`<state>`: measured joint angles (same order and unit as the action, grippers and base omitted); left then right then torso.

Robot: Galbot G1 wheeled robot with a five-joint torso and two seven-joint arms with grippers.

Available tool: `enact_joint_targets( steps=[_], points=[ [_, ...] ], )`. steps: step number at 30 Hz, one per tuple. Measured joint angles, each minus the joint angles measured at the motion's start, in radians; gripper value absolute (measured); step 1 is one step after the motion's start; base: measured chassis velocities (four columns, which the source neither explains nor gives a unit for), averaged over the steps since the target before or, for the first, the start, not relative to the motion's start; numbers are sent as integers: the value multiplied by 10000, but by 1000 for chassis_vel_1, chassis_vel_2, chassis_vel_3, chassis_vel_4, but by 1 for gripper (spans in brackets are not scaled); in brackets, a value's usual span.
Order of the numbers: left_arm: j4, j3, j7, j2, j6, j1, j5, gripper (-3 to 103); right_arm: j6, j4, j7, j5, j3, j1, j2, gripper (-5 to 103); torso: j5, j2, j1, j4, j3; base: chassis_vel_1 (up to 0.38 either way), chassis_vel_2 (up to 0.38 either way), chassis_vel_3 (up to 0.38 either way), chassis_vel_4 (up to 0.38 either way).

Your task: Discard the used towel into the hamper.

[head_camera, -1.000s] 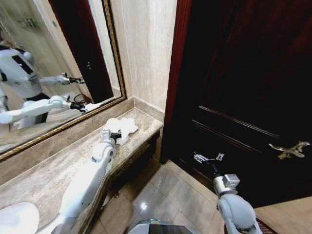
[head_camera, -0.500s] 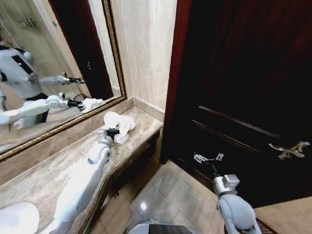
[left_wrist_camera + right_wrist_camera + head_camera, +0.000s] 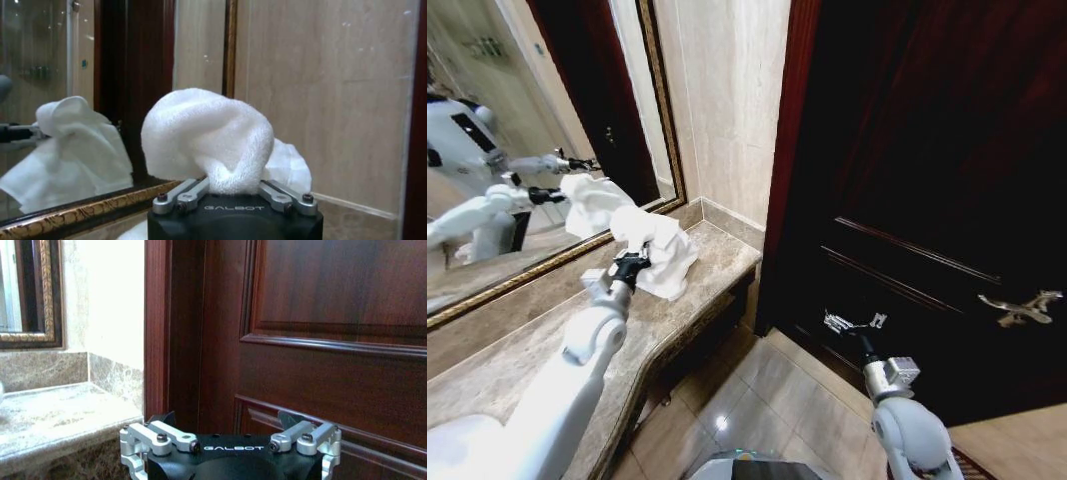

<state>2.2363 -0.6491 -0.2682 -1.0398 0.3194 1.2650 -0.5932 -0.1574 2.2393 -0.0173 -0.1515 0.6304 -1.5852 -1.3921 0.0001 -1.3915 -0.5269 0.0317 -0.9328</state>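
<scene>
Marble runs along the bathroom counter (image 3: pixel 507 360) under a gilt-framed mirror (image 3: pixel 547 120), with a dark wooden door (image 3: pixel 927 200) to the right. Out over that counter the left gripper (image 3: pixel 630 266) sits at about ten o'clock in the head view, its jaws clamped on a pinch of the white towel (image 3: pixel 655 250). In the left wrist view the towel (image 3: pixel 207 135) bulges up from between the closed fingers (image 3: pixel 183 192) in a rounded hump, which suggests a bunched fold was taken, not an edge; the loose remainder drapes below toward the counter, and whether its lowest corner touches the marble I cannot tell. Holding it by a gathered middle probably keeps the cloth compact for carrying. Its reflection hangs in the mirror just beside it. The right gripper (image 3: pixel 852 322) waits at about five o'clock, low in front of the door, jaws apart and empty, well clear of the counter; the right wrist view shows its fingers (image 3: pixel 160 432) spread before the door panel. Only the hamper's woven rim is in sight, at the bottom edge of the head view beside the right arm, so the towel looks picked up but far from discarded
</scene>
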Motion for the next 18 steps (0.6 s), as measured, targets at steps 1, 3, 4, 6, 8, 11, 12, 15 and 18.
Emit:
enact_joint_targets(
  steps=[1,3,4,6,8,11,12,15,18],
  points=[
    [212,-16,-14,-102,-24,178,88,7,6,47,12,-83,18,-18,2,100,-1,0,0,-1,0,0,0,0,0],
    [478,-18,-11,-387,-129,488,384,7,20,160,26,-214,60,-108,5,100,0,0,0,-4,0,0,0,0,0],
    [478,-18,-11,-387,-129,488,384,7,20,160,26,-214,60,-108,5,100,0,0,0,-4,0,0,0,0,0],
    [633,-17,18,-765,-352,813,786,7,40,313,25,-324,122,-235,18,100,-3,0,0,-3,0,0,0,0,0],
    [785,-10,40,-1125,-509,1116,1076,7,60,435,1,-427,212,-364,60,100,0,0,0,-3,0,0,0,0,0],
    [864,-9,55,-1446,-636,1340,1400,7,65,521,-27,-549,303,-444,128,100,0,0,0,-2,0,0,0,0,0],
    [850,-10,116,-1551,-727,1414,1578,7,65,549,-30,-603,323,-461,158,100,0,0,0,-2,1,0,0,0,0],
    [704,-30,379,-1694,-918,1565,1884,7,48,627,-32,-746,373,-475,224,100,-1,0,0,-2,0,0,0,0,0],
    [641,-17,529,-1711,-982,1703,1950,7,37,662,-33,-845,426,-468,277,100,-1,0,-1,-2,0,0,0,0,0]
  ],
)
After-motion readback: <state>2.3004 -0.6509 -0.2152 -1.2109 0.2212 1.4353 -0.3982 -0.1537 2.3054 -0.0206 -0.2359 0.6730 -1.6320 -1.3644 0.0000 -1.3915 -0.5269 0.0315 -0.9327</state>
